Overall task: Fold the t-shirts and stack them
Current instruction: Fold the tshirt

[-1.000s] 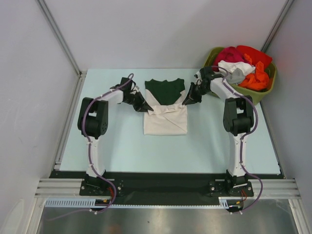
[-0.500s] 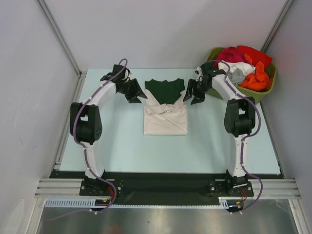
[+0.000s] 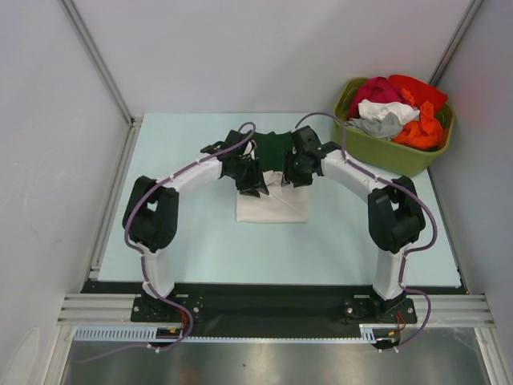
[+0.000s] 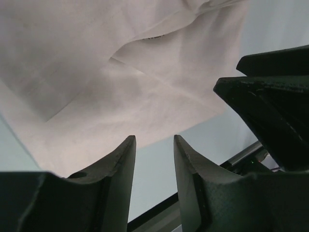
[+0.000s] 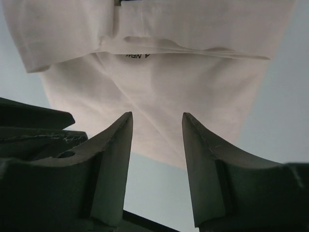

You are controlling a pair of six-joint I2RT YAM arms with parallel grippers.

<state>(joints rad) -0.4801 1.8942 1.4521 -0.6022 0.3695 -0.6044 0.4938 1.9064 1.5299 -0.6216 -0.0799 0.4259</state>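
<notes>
A cream-white t-shirt [image 3: 272, 207] lies partly folded on the pale table, over a dark green t-shirt [image 3: 272, 147] whose far end shows behind it. The cream cloth also shows in the left wrist view [image 4: 125, 82] and in the right wrist view [image 5: 159, 63], with small black lettering near a fold. My left gripper [image 3: 258, 181] hangs over the cream shirt's far left part, open and empty [image 4: 154, 140]. My right gripper [image 3: 292, 173] hangs over its far right part, open and empty [image 5: 157, 118]. The two grippers are close together above the shirt.
An olive-green tub [image 3: 397, 144] at the back right holds red, orange and white-grey garments [image 3: 393, 108]. Grey walls stand on the left, right and back. The table's black front edge [image 3: 272, 287] runs near the arm bases.
Both grippers have moved inward from beside the shirts' far corners to over the far part of the cream shirt. The cream shirt's far edge is now partly hidden under them.
</notes>
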